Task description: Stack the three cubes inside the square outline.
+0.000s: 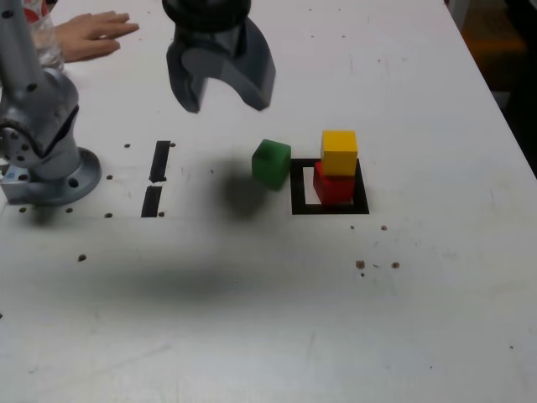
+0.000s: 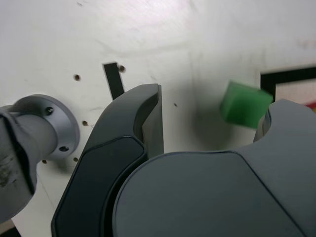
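Observation:
A yellow cube [image 1: 339, 152] rests on a red cube [image 1: 333, 185] inside the black tape square outline [image 1: 329, 206], toward its right side in the exterior view. The green cube [image 1: 271, 163] sits on the table just outside the outline's left edge, tilted and blurred. In the wrist view the green cube [image 2: 244, 104] lies beside one corner of the outline [image 2: 286, 77]. My gripper [image 1: 225, 99] hangs open high above the table, up and to the exterior view's left of the green cube, with nothing between its fingers [image 2: 143, 123].
The arm's base [image 1: 46, 168] stands at the exterior view's left. Two short black tape strips [image 1: 157, 176] lie between base and cubes. A person's hand [image 1: 88, 35] rests at the far left corner. Small screw holes dot the white table [image 1: 252, 319].

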Available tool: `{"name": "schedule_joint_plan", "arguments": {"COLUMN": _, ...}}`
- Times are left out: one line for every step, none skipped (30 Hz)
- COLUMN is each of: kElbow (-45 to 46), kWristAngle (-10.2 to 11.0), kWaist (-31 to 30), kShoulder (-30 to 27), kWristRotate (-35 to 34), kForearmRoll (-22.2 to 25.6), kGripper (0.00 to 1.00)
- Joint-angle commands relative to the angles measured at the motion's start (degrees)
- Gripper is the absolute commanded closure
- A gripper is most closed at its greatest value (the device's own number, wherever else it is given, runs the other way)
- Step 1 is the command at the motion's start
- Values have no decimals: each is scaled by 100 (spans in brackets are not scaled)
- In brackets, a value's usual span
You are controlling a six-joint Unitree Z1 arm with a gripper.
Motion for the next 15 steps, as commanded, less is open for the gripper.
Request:
{"name": "schedule_joint_plan", "arguments": {"kElbow": 15, "kWristAngle": -72, "kWaist": -65, "kShoulder": 69, "kWristRotate": 81, "kForearmRoll": -123, "kGripper": 23}}
{"name": "schedule_joint_plan", "arguments": {"kElbow": 19, "kWristAngle": -114, "kWaist": -90, "kShoulder": 93, "kWristRotate": 132, "kForearmRoll": -189, "kGripper": 23}}
{"name": "schedule_joint_plan", "arguments": {"kElbow": 19, "kWristAngle": -153, "kWaist": -113, "kShoulder": 119, "kWristRotate": 182, "kForearmRoll": -250, "kGripper": 23}}
{"name": "schedule_joint_plan", "arguments": {"kElbow": 18, "kWristAngle": -188, "kWaist": -132, "kShoulder": 145, "kWristRotate": 229, "kForearmRoll": -307, "kGripper": 23}}
{"name": "schedule_joint_plan", "arguments": {"kElbow": 20, "kWristAngle": -223, "kWaist": -147, "kShoulder": 173, "kWristRotate": 277, "kForearmRoll": -364, "kGripper": 23}}
{"name": "schedule_joint_plan", "arguments": {"kElbow": 25, "kWristAngle": -259, "kWaist": -156, "kShoulder": 203, "kWristRotate": 326, "kForearmRoll": -422, "kGripper": 23}}
{"name": "schedule_joint_plan", "arguments": {"kElbow": 31, "kWristAngle": -292, "kWaist": -162, "kShoulder": 234, "kWristRotate": 375, "kForearmRoll": -480, "kGripper": 23}}
{"name": "schedule_joint_plan", "arguments": {"kElbow": 38, "kWristAngle": -321, "kWaist": -168, "kShoulder": 269, "kWristRotate": 421, "kForearmRoll": -533, "kGripper": 23}}
{"name": "schedule_joint_plan", "arguments": {"kElbow": 44, "kWristAngle": -344, "kWaist": -173, "kShoulder": 306, "kWristRotate": 462, "kForearmRoll": -577, "kGripper": 23}}
{"name": "schedule_joint_plan", "arguments": {"kElbow": 51, "kWristAngle": -361, "kWaist": -176, "kShoulder": 344, "kWristRotate": 498, "kForearmRoll": -616, "kGripper": 23}}
{"name": "schedule_joint_plan", "arguments": {"kElbow": 60, "kWristAngle": -376, "kWaist": -176, "kShoulder": 382, "kWristRotate": 528, "kForearmRoll": -647, "kGripper": 23}}
{"name": "schedule_joint_plan", "arguments": {"kElbow": 71, "kWristAngle": -385, "kWaist": -176, "kShoulder": 420, "kWristRotate": 552, "kForearmRoll": -668, "kGripper": 23}}
{"name": "schedule_joint_plan", "arguments": {"kElbow": 83, "kWristAngle": -390, "kWaist": -176, "kShoulder": 456, "kWristRotate": 568, "kForearmRoll": -684, "kGripper": 23}}
{"name": "schedule_joint_plan", "arguments": {"kElbow": 94, "kWristAngle": -391, "kWaist": -176, "kShoulder": 490, "kWristRotate": 578, "kForearmRoll": -699, "kGripper": 23}}
{"name": "schedule_joint_plan", "arguments": {"kElbow": 113, "kWristAngle": -389, "kWaist": -176, "kShoulder": 556, "kWristRotate": 591, "kForearmRoll": -733, "kGripper": 23}}
